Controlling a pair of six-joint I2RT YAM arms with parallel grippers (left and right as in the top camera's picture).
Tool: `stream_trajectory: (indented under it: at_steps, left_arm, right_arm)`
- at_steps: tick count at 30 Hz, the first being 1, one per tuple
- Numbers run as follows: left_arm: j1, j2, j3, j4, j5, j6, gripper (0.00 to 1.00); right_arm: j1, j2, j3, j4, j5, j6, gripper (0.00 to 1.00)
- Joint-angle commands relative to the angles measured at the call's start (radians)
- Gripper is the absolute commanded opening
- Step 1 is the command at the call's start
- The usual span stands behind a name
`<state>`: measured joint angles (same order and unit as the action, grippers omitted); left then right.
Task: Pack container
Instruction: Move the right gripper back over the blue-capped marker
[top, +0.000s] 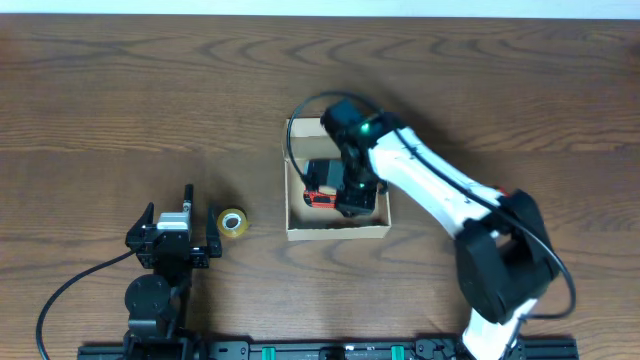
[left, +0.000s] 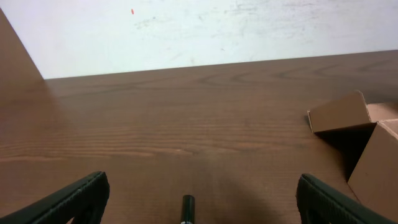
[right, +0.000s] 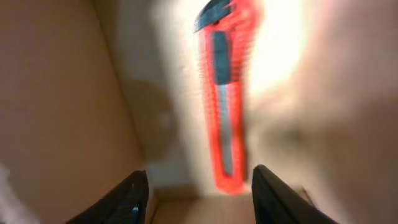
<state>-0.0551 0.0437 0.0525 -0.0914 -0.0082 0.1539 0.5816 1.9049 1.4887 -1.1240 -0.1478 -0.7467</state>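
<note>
The tan cardboard container (top: 336, 228) stands open at the table's middle, its flap (top: 303, 128) raised at the back. A red utility knife (top: 320, 197) lies inside it, and it shows blurred in the right wrist view (right: 222, 93). My right gripper (top: 352, 195) is down inside the box, open, its fingers (right: 198, 193) apart just short of the knife's end. My left gripper (top: 190, 200) is open and empty at the lower left (left: 199, 199). The box's corner shows at the right of the left wrist view (left: 367, 143).
A roll of yellow tape (top: 232, 223) lies on the wooden table between my left gripper and the box. The white right arm (top: 440, 190) reaches in from the lower right. A pale wall (left: 199, 25) runs behind the table.
</note>
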Motion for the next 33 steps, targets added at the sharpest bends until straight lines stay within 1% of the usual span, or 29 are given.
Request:
stream_trajectory:
  at_steps: [1, 2, 4, 5, 7, 9, 11, 12, 14, 17, 19, 22, 29, 31, 33]
  left_arm:
    - [0.004, -0.006, -0.033, -0.013, -0.017, -0.008, 0.95]
    - [0.004, -0.006, -0.033, -0.013, -0.017, -0.008, 0.95]
    - [0.004, -0.006, -0.033, -0.013, -0.017, -0.008, 0.95]
    - [0.004, -0.006, -0.033, -0.013, -0.017, -0.008, 0.95]
    - [0.004, -0.006, -0.033, -0.013, -0.017, -0.008, 0.95]
    - [0.004, -0.006, -0.033, -0.013, -0.017, -0.008, 0.95]
    - [0.004, -0.006, -0.033, -0.013, -0.017, -0.008, 0.95]
    - [0.004, -0.006, -0.033, -0.013, -0.017, -0.008, 0.95]
    - [0.004, -0.006, -0.033, -0.013, -0.017, -0.008, 0.95]
    - [0.004, -0.006, -0.033, -0.013, -0.017, -0.008, 0.95]
    - [0.004, -0.006, -0.033, -0.013, -0.017, -0.008, 0.95]
    - [0.004, -0.006, -0.033, -0.013, -0.017, -0.008, 0.95]
    - [0.004, -0.006, -0.033, -0.013, -0.017, -0.008, 0.95]
    - [0.004, -0.006, -0.033, -0.013, -0.017, -0.008, 0.95]
    - [0.004, -0.006, -0.033, -0.013, -0.017, -0.008, 0.95]
  right_arm:
    - [-0.042, -0.124, 0.145, -0.093, -0.021, 0.229, 0.42]
    - [-0.050, -0.139, 0.169, -0.122, -0.021, 0.251, 0.47]
    - [-0.076, -0.178, 0.221, -0.167, -0.007, 0.270, 0.43]
    - [-0.095, -0.200, 0.240, -0.165, 0.030, 0.315, 0.46]
    - [-0.147, -0.243, 0.267, -0.138, 0.168, 0.480, 0.61]
    - [-0.214, -0.277, 0.283, -0.125, 0.276, 0.607, 0.78]
    - [-0.308, -0.304, 0.285, -0.122, 0.326, 0.708, 0.82]
    - [-0.354, -0.310, 0.285, -0.130, 0.315, 0.731, 0.84]
    - [-0.439, -0.315, 0.285, -0.167, 0.245, 0.725, 0.84]
    - [-0.522, -0.315, 0.284, -0.224, 0.166, 0.663, 0.85]
    - [-0.552, -0.315, 0.284, -0.257, 0.151, 0.624, 0.85]
    - [-0.570, -0.315, 0.283, -0.291, 0.134, 0.554, 0.87]
    - [-0.569, -0.315, 0.250, -0.302, 0.117, 0.547, 0.89]
    - [-0.569, -0.316, 0.169, -0.282, 0.094, 0.547, 0.92]
    - [-0.570, -0.318, 0.088, -0.248, 0.083, 0.555, 0.91]
